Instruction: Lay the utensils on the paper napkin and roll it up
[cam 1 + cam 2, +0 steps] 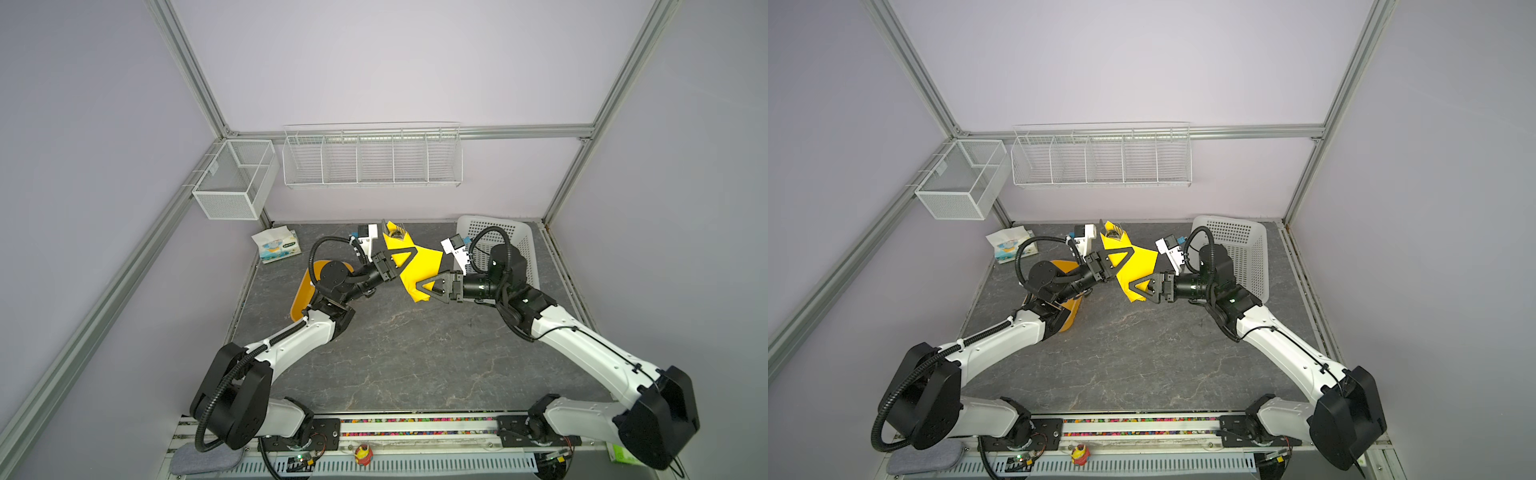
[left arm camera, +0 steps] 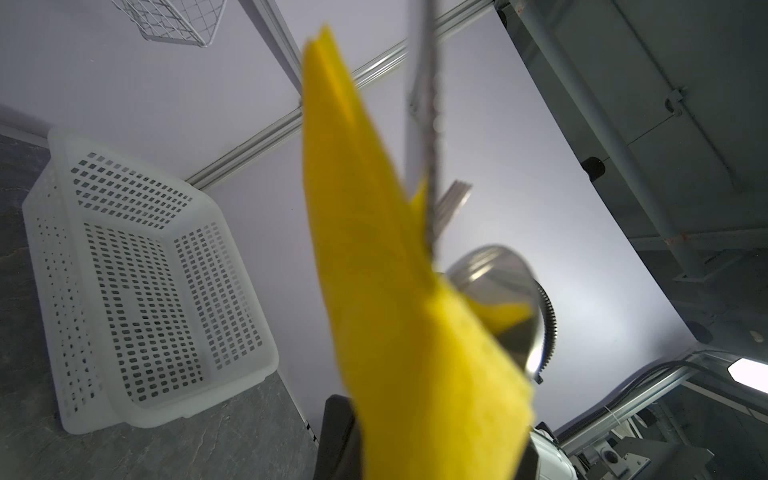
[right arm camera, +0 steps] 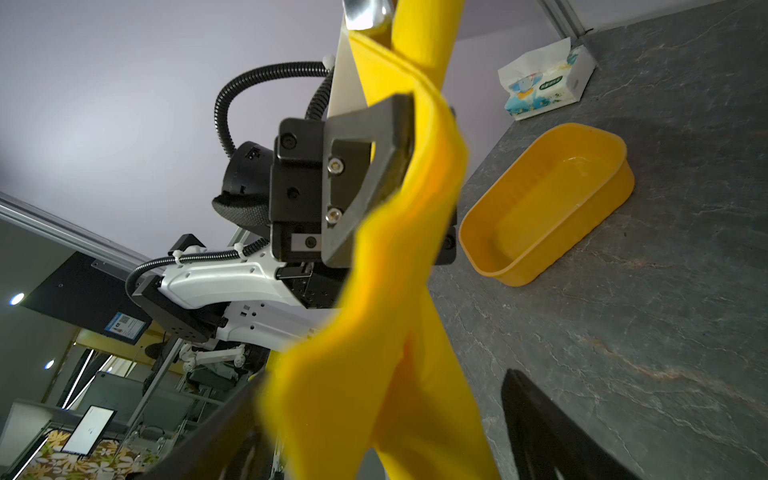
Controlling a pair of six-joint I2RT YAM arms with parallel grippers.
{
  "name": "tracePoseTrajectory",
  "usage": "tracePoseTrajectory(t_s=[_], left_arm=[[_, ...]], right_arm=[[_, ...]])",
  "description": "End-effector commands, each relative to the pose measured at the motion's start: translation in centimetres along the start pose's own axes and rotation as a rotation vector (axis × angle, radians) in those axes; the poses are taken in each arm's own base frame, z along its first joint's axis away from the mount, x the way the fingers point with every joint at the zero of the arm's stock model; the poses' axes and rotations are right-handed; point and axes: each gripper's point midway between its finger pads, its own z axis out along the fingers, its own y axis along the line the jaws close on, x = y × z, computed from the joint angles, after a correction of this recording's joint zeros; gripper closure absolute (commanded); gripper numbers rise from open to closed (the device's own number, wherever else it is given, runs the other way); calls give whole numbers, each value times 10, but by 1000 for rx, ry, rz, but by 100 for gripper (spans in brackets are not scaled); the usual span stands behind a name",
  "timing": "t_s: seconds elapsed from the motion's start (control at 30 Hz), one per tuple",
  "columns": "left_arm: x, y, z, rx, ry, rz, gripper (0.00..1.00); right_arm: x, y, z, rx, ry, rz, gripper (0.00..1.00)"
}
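Nearest me, the left arm [image 1: 291, 336] and the right arm [image 1: 582, 345] are both reaching in over the tabletop [image 1: 395, 361] and meeting above its far middle. Between them the napkin [image 1: 419, 264] is hanging in the air, clear of the tabletop, as a loose, half-opened roll. Its long axis is running from a far end, which seems the higher one, down to a near end that is slanting towards the right arm.

The left jaws are clamping together on the far part of that roll; in the right wrist view they are pinching the yellow paper flat. The right jaws are standing wide apart at the near tail. In that same view the tail is drooping between them, and I cannot tell whether either one is touching the paper.

The utensils [image 1: 395, 233] are riding inside the roll, with the spoon [image 2: 494, 282] bowl and the fork [image 2: 455, 199] tines poking out past the left jaws at the far end.

As I judge it, the coming move is turning on that slack tail. It is lying right between the right jaws, so the right arm is the nearer one to take it, closing across the roll's length while the left jaws are carrying the load.
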Motion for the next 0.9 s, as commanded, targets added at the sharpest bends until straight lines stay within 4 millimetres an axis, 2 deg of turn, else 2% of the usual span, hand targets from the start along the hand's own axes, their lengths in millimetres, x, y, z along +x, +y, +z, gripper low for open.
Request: tracePoseTrajectory(t_s=[0.0, 0.13, 0.3, 0.6, 0.73, 0.87], left_arm=[[-8, -21, -2, 62, -31, 9, 100], [-9, -23, -2, 74, -32, -1, 100], [-9, -23, -2, 76, -32, -4, 100], [-11, -27, -2, 96, -40, -12, 100], [-12, -27, -1, 113, -45, -26, 100], [-12, -27, -1, 118, -47, -31, 100]], right_arm=[[6, 8, 5, -31, 54, -41, 11], [9, 8, 7, -41, 70, -39, 15], [9, 6, 5, -19, 56, -40, 42], [6, 7, -5, -10, -7, -35, 69], [6, 9, -5, -32, -19, -24, 75], [4, 10, -5, -40, -27, -23, 76]])
